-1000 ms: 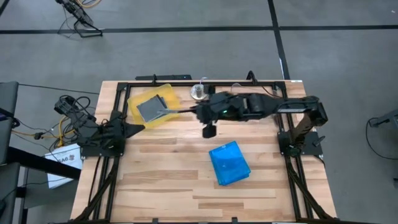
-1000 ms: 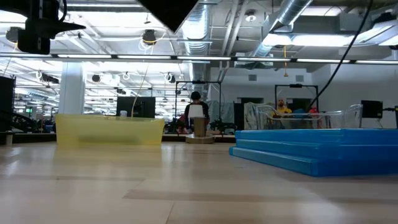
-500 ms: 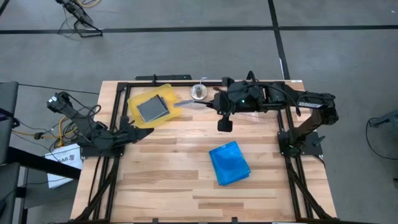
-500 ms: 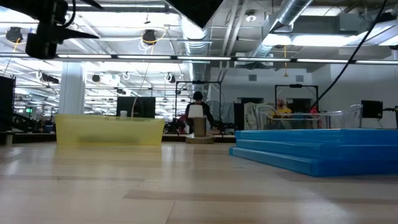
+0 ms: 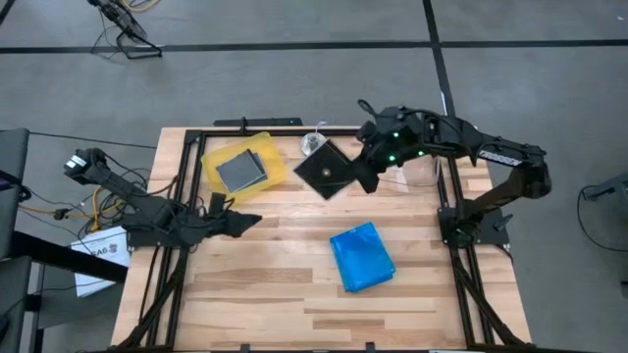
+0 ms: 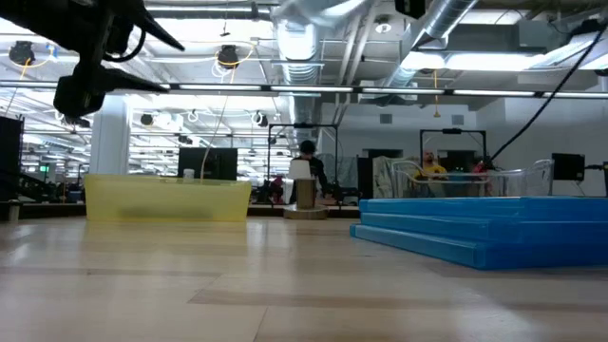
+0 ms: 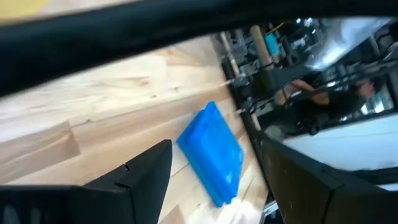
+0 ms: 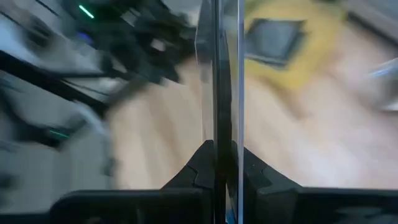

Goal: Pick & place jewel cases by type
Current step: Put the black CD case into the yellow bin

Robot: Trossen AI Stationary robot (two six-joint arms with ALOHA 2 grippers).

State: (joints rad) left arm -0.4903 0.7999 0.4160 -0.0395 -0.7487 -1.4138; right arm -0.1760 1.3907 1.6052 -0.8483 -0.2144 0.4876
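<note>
Overhead and table-level views of a wooden table (image 5: 294,284) with two dark arms. The right gripper (image 5: 365,175) is raised over the far middle of the table, its fingers (image 8: 205,165) closed tight on the edge of a smoky grey case (image 5: 328,172), which hangs in the air above the boards, turned so that its flat dark face shows from above. In the right wrist view the same case (image 8: 219,74) appears edge-on, running straight out from between the two fingers. A yellow tray (image 5: 278,169) sits at the far left corner of the table, with two more grey cases (image 5: 240,171) lying overlapped inside it. Just beside the held case, toward the far edge, stands a small round object (image 5: 312,144) whose nature cannot be told. A stack of blue cases (image 5: 361,257) lies flat on the boards to the right of centre, well apart from the tray and from both grippers; from table height the stack (image 6: 475,228) shows as several layers slightly fanned, and the tray (image 6: 167,200) as a low yellow wall further back. The left gripper (image 5: 250,220) is raised near the left edge of the table, pointing toward the middle, its fingers (image 7: 146,174) spread wide with nothing between them; beyond them the left wrist view shows the blue stack (image 7: 211,152). A person (image 6: 306,174) stands in the room far behind the table
</note>
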